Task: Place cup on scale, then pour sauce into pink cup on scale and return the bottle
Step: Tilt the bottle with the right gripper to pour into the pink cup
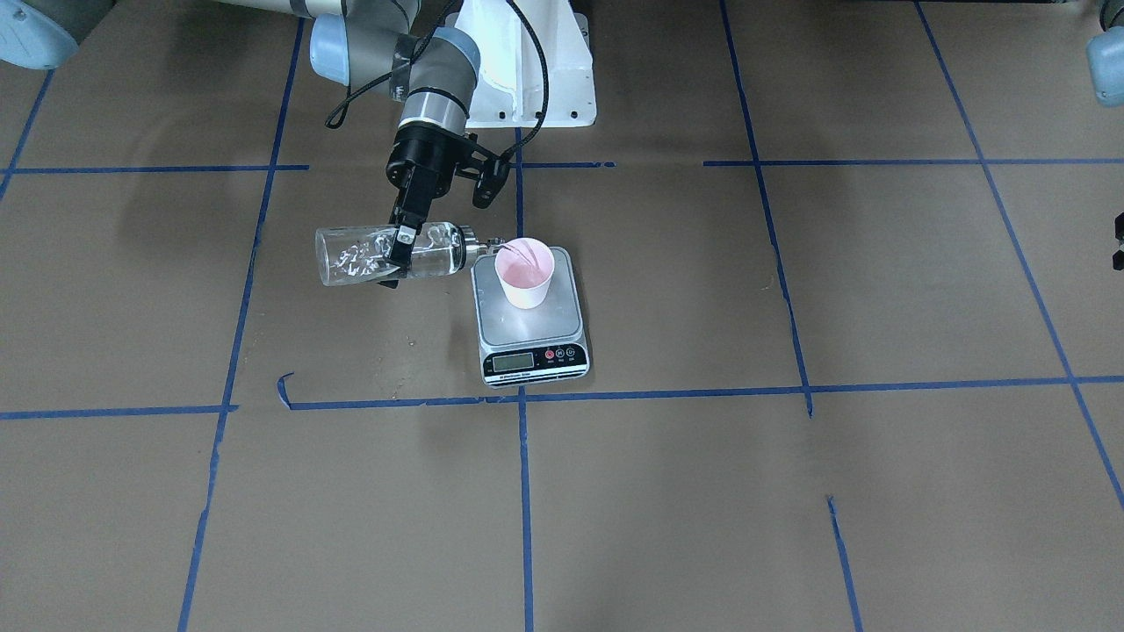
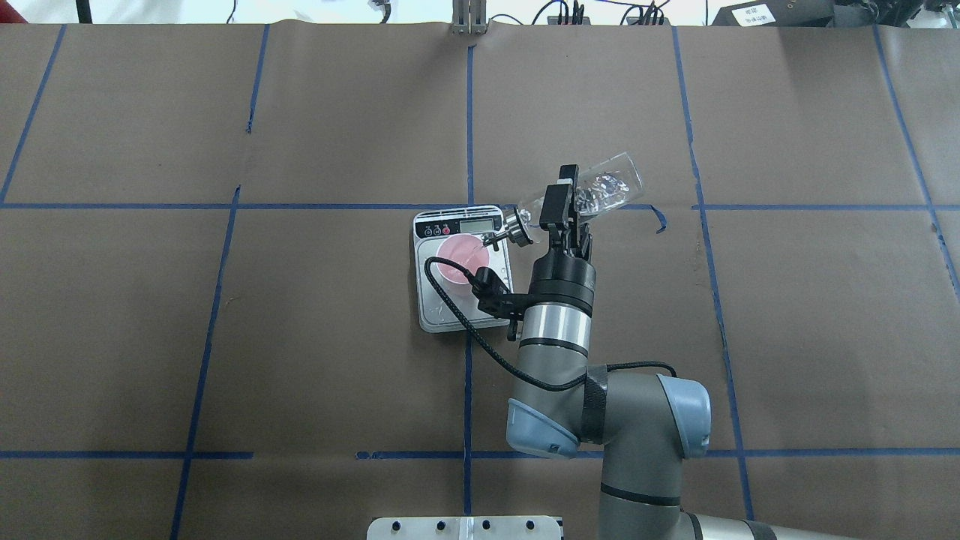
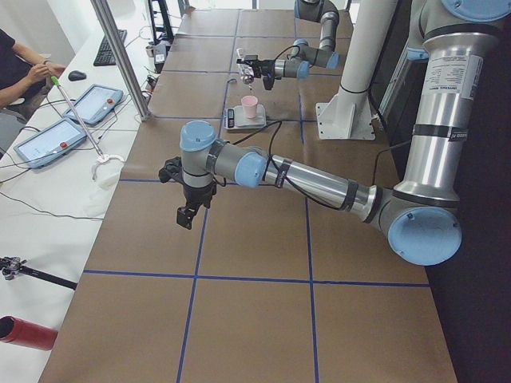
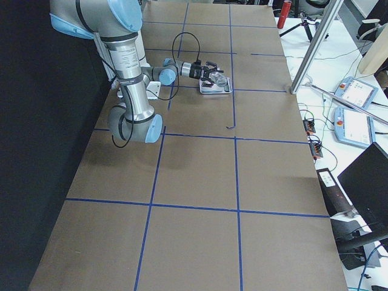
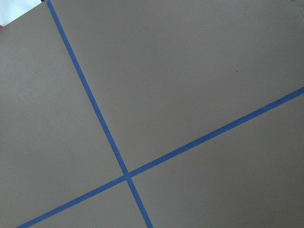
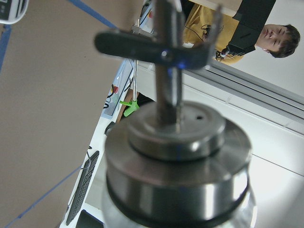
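Note:
My right gripper (image 1: 399,253) is shut on the clear glass bottle (image 1: 351,256) and holds it tipped on its side, well above the table. The silver collar and spout (image 1: 481,247) point at the pink cup (image 1: 524,274), and the spout tip is over the cup's rim. Clear sauce (image 1: 439,253) lies toward the bottle's neck. The cup stands upright on the scale (image 1: 536,332). In the overhead view the gripper (image 2: 559,204), bottle (image 2: 604,186), cup (image 2: 459,261) and scale (image 2: 442,311) show the same. My left gripper (image 3: 187,215) hangs over bare table far from the scale; I cannot tell if it is open.
Blue tape lines cross the brown table. The white robot base (image 1: 536,70) stands behind the scale. An operator (image 3: 16,68), tablets (image 3: 48,140) and a metal post (image 3: 120,56) are along the side bench.

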Available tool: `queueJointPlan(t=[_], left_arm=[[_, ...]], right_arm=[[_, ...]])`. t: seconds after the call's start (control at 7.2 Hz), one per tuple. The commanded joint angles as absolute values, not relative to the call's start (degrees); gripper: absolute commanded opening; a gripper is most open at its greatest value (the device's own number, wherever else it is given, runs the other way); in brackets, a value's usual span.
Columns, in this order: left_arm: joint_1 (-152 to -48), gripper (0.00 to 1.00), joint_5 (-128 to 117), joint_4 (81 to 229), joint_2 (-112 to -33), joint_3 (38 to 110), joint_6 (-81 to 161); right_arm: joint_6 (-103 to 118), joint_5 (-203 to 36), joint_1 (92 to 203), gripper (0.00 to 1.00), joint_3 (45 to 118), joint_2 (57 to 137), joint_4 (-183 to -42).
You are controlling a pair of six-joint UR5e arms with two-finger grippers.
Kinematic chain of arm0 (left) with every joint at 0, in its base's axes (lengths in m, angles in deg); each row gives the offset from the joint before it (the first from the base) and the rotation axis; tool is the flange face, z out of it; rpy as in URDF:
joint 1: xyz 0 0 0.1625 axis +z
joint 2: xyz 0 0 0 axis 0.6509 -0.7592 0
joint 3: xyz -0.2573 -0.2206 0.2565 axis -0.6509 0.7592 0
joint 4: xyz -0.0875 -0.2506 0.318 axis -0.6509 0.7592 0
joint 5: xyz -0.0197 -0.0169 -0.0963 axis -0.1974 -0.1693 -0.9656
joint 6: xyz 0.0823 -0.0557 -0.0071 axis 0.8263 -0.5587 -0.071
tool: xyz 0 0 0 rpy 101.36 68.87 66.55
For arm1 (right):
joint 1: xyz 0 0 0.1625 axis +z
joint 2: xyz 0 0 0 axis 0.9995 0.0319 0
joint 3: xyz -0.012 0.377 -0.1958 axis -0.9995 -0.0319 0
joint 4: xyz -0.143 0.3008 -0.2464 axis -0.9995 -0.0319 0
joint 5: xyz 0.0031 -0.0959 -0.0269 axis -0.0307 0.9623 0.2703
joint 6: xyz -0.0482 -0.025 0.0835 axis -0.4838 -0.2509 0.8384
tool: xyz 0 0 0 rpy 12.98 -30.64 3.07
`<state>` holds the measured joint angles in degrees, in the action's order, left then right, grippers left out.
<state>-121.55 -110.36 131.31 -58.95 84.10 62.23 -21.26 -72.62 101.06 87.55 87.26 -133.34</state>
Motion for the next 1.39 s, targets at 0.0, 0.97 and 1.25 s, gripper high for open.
queueJointPlan(t=[0.0,0.97,1.25], left_arm=[[-121.6,1.00,-110.4,131.3,-58.9,84.1,62.2],[-122.3,1.00,-110.4,131.1,-59.7,84.2,62.0],[-122.3,1.00,-110.4,131.1,-59.8,84.2,61.9]], right_arm=[[-23.4,-72.6,101.4,0.00,87.6,87.0,-133.1],[-5.6,-77.2,101.0,0.00,81.9,89.2,-112.5],[0.4,-80.9,101.3,0.00,82.0,89.3,-99.5]])
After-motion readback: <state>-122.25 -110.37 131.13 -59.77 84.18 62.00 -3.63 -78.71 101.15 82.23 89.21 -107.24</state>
